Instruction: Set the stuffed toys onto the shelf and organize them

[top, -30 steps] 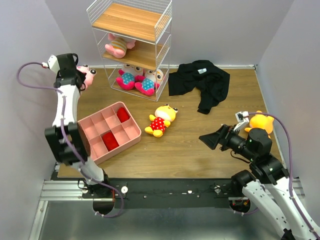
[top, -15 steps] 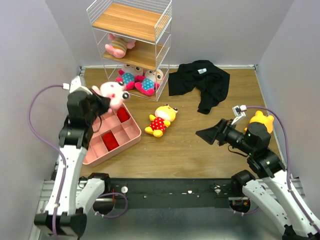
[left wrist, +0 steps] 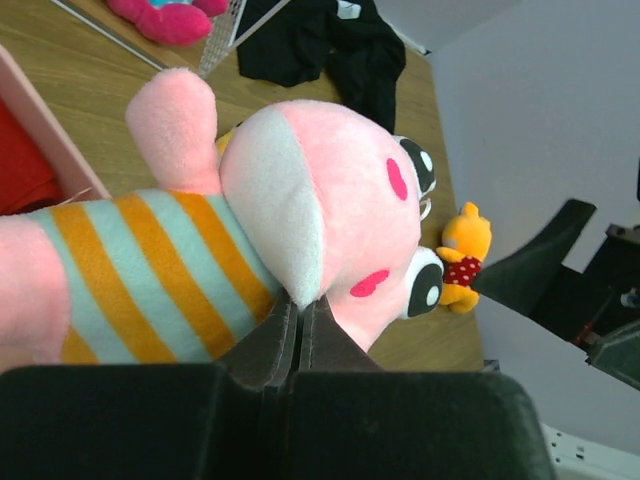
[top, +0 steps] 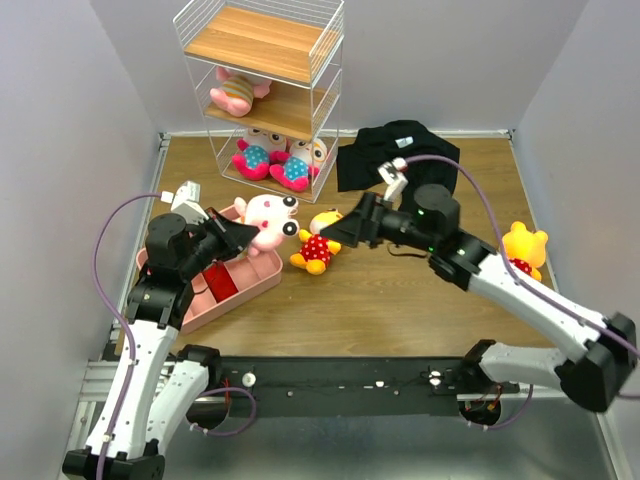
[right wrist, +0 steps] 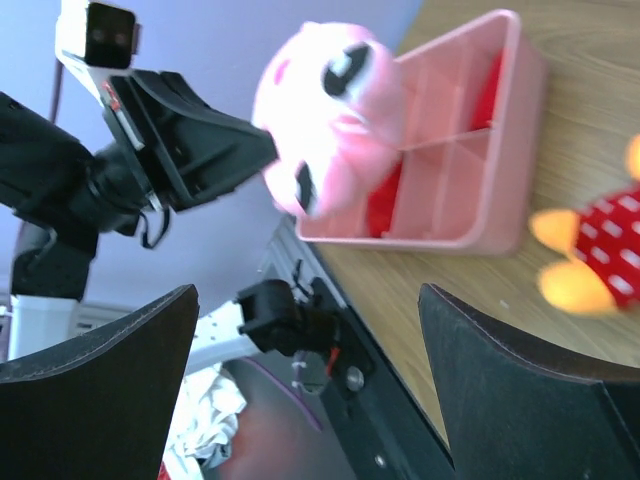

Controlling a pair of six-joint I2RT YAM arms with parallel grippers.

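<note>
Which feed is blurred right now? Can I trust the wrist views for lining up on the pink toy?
Top external: sharp and evenly lit, with only soft shadows. Left wrist: the pink toy fills the frame and looks fairly crisp, while the far yellow toy is slightly soft. Right wrist: smeared throughout, the picture is tilted and the tray edges are fuzzy.

yellow toy (right wrist: 604, 240) blurred and cut by right edge, pink toy (left wrist: 310, 190) legs cropped left
</note>
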